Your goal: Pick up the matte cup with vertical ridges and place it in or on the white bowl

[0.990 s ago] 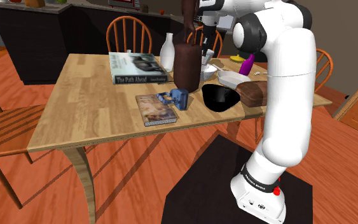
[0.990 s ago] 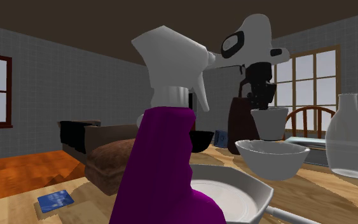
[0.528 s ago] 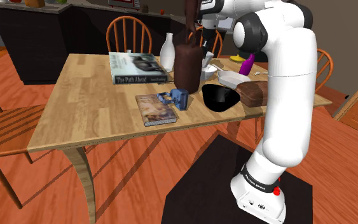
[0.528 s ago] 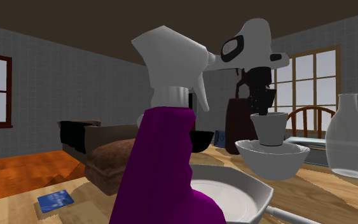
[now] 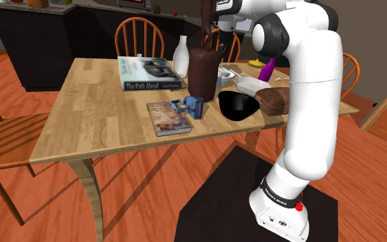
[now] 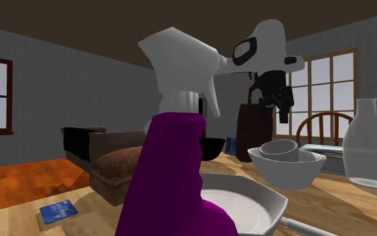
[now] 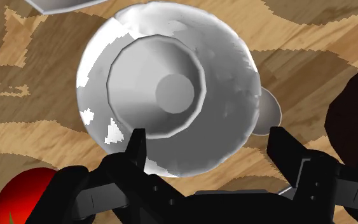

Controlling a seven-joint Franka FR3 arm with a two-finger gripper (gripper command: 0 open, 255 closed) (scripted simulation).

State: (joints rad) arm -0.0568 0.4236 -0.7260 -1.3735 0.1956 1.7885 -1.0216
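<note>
The pale ridged cup (image 7: 157, 92) sits inside the white bowl (image 7: 234, 121), its mouth up. In the second exterior view the cup (image 6: 279, 147) leans a little within the bowl (image 6: 287, 169). My gripper (image 7: 208, 137) hangs directly over them, open, both fingers apart and touching nothing. From the side the gripper (image 6: 276, 107) stands a short way above the cup's rim. In the shoulder view the gripper (image 5: 222, 49) is at the table's far side, partly behind a tall dark brown jug (image 5: 202, 69).
A purple spray bottle (image 6: 173, 167) and a white pan (image 6: 240, 208) stand close beside the bowl, as does a pale bottle (image 6: 369, 144). On the wooden table (image 5: 95, 117) lie two books (image 5: 147, 72), a blue object (image 5: 194, 106), a black bowl (image 5: 236, 105) and a brown loaf (image 5: 273, 100).
The gripper lowered the cup toward the bowl, then opened. The cup dropped out of the fingers and now rests tilted in the bowl.
</note>
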